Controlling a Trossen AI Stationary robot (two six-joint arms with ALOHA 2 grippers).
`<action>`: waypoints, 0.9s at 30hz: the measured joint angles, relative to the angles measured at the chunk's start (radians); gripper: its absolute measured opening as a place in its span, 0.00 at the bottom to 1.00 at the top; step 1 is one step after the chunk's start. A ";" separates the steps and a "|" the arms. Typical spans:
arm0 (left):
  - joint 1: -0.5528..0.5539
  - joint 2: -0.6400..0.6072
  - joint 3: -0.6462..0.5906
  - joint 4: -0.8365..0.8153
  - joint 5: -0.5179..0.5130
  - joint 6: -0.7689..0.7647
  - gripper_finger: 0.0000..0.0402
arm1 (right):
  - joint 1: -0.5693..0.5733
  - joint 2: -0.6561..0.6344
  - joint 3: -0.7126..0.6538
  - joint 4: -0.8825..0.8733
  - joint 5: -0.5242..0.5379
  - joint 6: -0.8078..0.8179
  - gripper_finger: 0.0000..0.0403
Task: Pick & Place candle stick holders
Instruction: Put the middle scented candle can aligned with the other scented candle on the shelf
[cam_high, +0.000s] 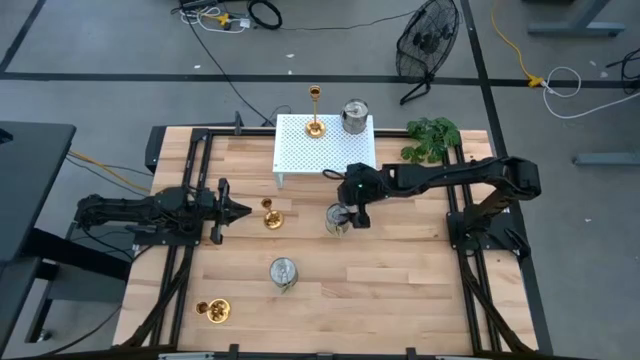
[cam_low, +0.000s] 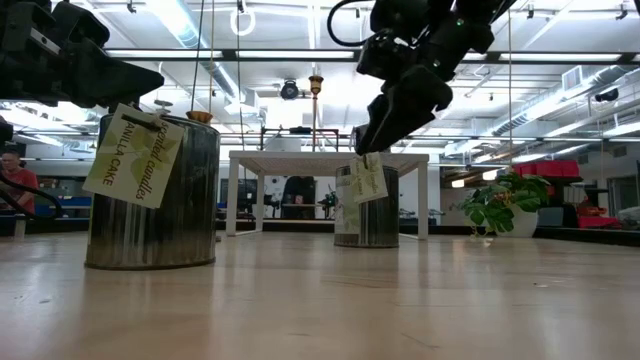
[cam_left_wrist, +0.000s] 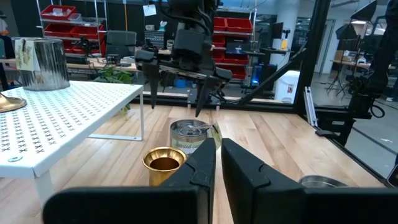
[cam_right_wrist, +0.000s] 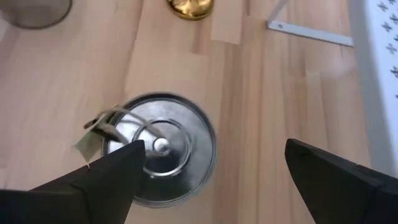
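Wooden worktop (cam_high: 400, 270): right gripper (cam_high: 348, 216) fingers spread, poised above silver holder (cam_high: 338, 218) near rack (cam_high: 325, 150), ready to grasp. Left gripper (cam_high: 238, 210) clenched, empty, beside gold holder (cam_high: 271, 215).

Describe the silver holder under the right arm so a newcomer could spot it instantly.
Start at the white perforated rack and go to the wood just in front of it. There stands a squat silver can-like holder with a paper tag, the only one directly beneath the right gripper, whose jaws are open.
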 joint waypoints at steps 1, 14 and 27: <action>0.000 0.000 0.000 0.000 0.000 0.000 0.08 | 0.000 0.000 0.000 -0.008 0.000 0.000 0.97; 0.000 0.000 0.000 0.000 0.000 0.000 0.08 | 0.000 0.000 0.000 -0.013 -0.027 0.033 0.97; 0.000 0.000 0.000 0.000 0.000 0.000 0.08 | 0.003 0.000 0.000 -0.014 0.005 0.089 0.99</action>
